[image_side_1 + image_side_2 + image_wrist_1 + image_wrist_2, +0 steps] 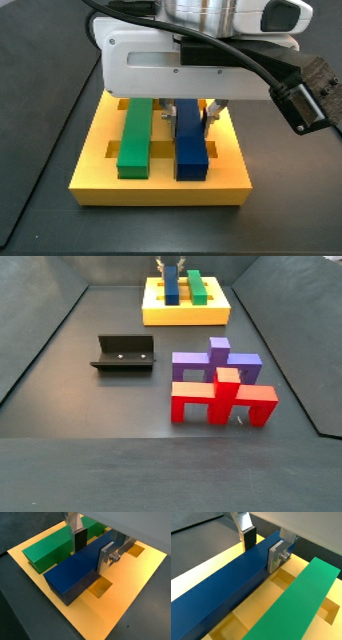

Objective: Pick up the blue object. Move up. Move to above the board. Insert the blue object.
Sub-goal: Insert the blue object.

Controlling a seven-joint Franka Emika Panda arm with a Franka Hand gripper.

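The blue object (70,572) is a long dark-blue bar lying flat in a groove of the yellow board (127,597), parallel to a green bar (50,547). My gripper (92,561) straddles the blue bar near one end. One dark-padded finger stands against its far side and the silver finger plate presses its near side. In another wrist view the blue object (224,582) runs along the board (201,569) between the fingers of the gripper (262,558). In a side view the gripper (191,115) stands over the blue object (191,150), which lies level with the green bar (135,140).
The board (187,314) sits at the far end of the dark floor. The fixture (123,354) stands mid-floor. A purple arch piece (214,361) and red blocks (221,401) stand closer to the camera. A small rectangular cut-out (101,587) lies beside the blue bar.
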